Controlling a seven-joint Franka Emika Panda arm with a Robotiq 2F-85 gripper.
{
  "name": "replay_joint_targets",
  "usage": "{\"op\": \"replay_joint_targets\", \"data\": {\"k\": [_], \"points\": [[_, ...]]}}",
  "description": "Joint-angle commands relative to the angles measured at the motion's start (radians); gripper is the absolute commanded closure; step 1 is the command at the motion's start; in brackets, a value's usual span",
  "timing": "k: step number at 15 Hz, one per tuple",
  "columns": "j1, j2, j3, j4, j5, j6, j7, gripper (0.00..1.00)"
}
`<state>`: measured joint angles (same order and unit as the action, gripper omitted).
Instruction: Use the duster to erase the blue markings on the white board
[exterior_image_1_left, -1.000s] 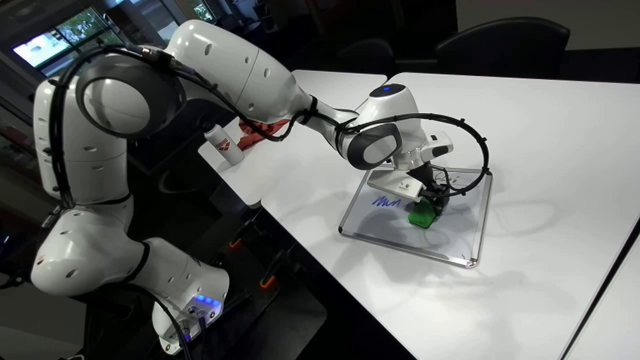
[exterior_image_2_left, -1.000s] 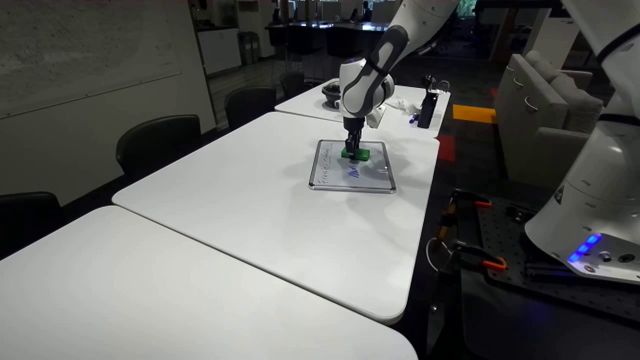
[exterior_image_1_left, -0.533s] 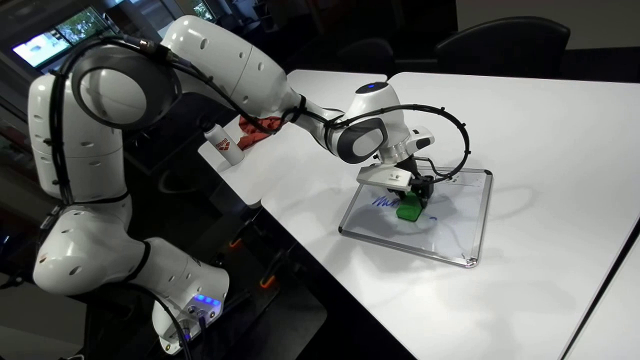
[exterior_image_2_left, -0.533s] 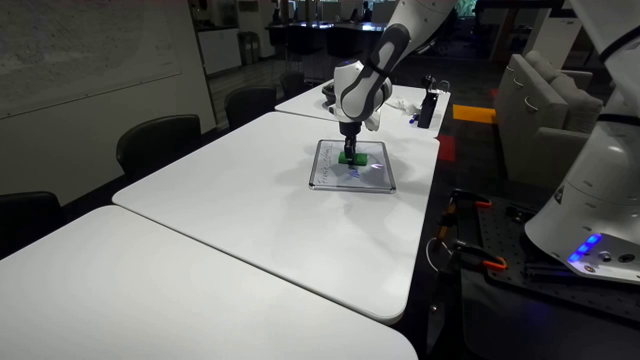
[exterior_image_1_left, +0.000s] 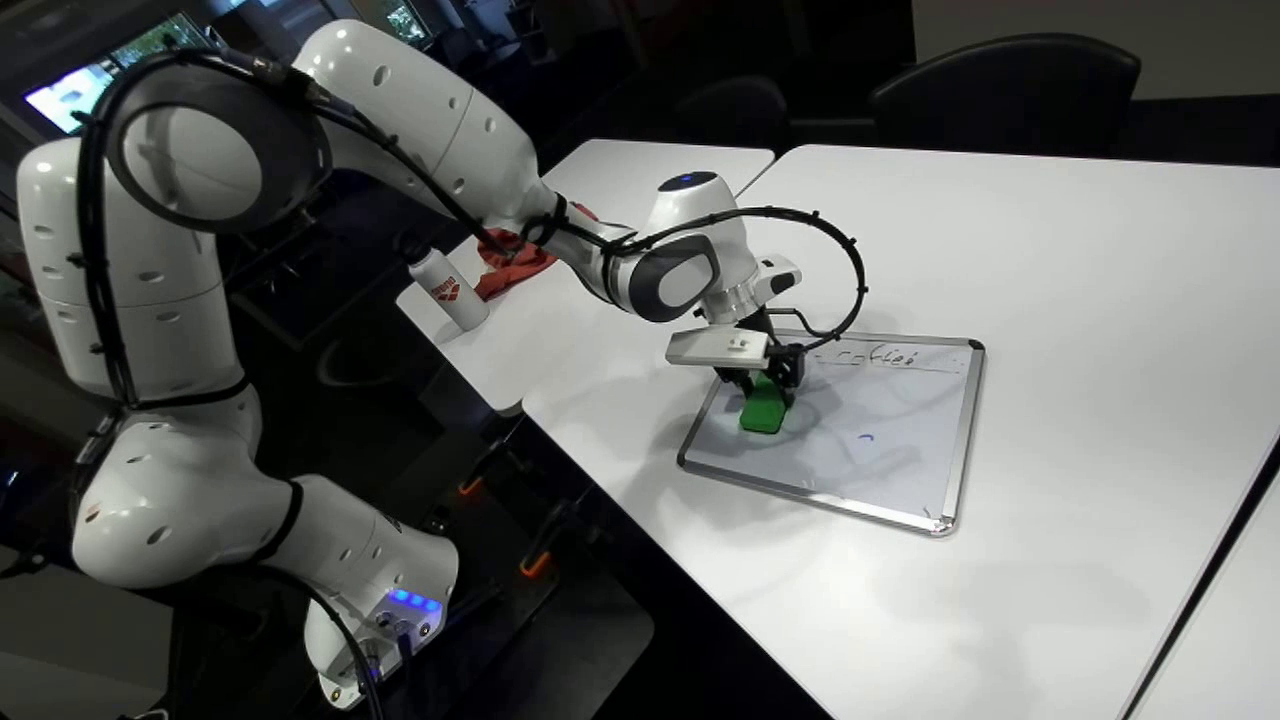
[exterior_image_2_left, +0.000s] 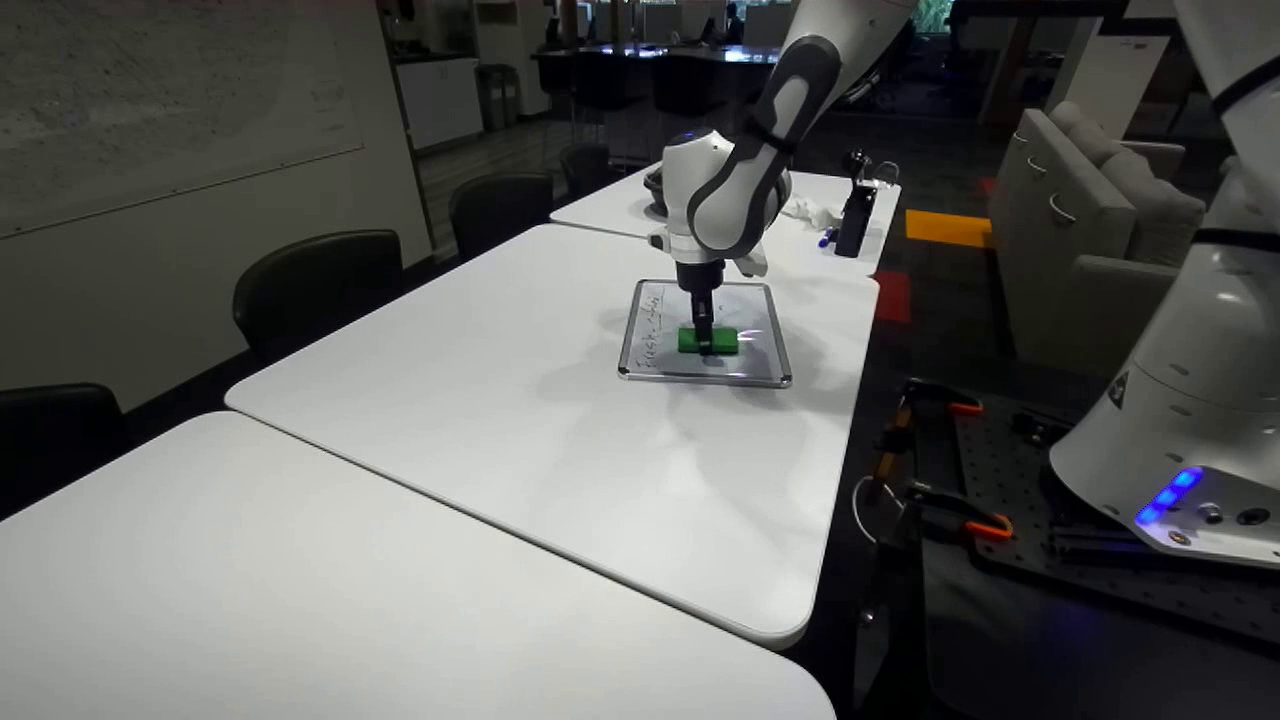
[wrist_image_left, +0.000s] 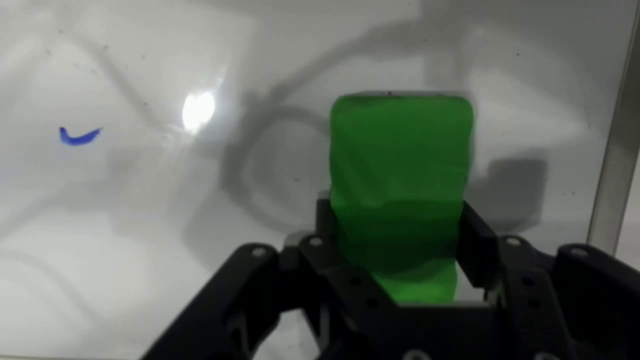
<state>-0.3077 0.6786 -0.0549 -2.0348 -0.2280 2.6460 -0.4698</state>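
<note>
The green duster (exterior_image_1_left: 763, 405) lies flat on the white board (exterior_image_1_left: 900, 470), near its short side. It also shows in an exterior view (exterior_image_2_left: 722, 342) and in the wrist view (wrist_image_left: 400, 145). My gripper (wrist_image_left: 397, 220) is shut on the duster, with a black finger against each long side. A small curved blue mark (wrist_image_left: 79, 136) shows on the board apart from the duster; it also shows in an exterior view (exterior_image_1_left: 866, 437). No other blue marking shows; the board under the duster is hidden. Black handwriting (exterior_image_2_left: 650, 335) runs along one board edge.
The board's metal frame (wrist_image_left: 615, 150) lies close beside the duster. The board rests on a white table (exterior_image_1_left: 1100, 400). A white bottle (exterior_image_1_left: 450, 290) and red cloth (exterior_image_1_left: 510, 265) lie on the adjoining table. A black holder (exterior_image_2_left: 855, 220) stands there too.
My gripper has slid the duster across the board onto the spot where the blue scribble showed. The scribble is out of sight now. The small curved blue mark has come into view.
</note>
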Motion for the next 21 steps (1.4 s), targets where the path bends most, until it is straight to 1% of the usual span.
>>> {"op": "replay_joint_targets", "data": {"k": [1, 3, 6, 8, 12, 16, 21], "points": [[0.033, 0.022, 0.032, -0.113, -0.005, 0.067, -0.005, 0.67], [0.05, 0.012, 0.036, -0.136, -0.007, 0.075, 0.002, 0.67], [0.058, 0.008, 0.014, -0.142, -0.008, 0.101, 0.019, 0.67], [0.037, 0.01, -0.002, -0.137, -0.002, 0.128, 0.02, 0.67], [-0.02, 0.014, -0.009, -0.129, 0.037, 0.182, 0.006, 0.67], [-0.086, 0.04, -0.027, -0.072, 0.078, 0.176, 0.007, 0.67], [-0.164, 0.102, -0.048, 0.083, 0.111, 0.099, 0.014, 0.67]]}}
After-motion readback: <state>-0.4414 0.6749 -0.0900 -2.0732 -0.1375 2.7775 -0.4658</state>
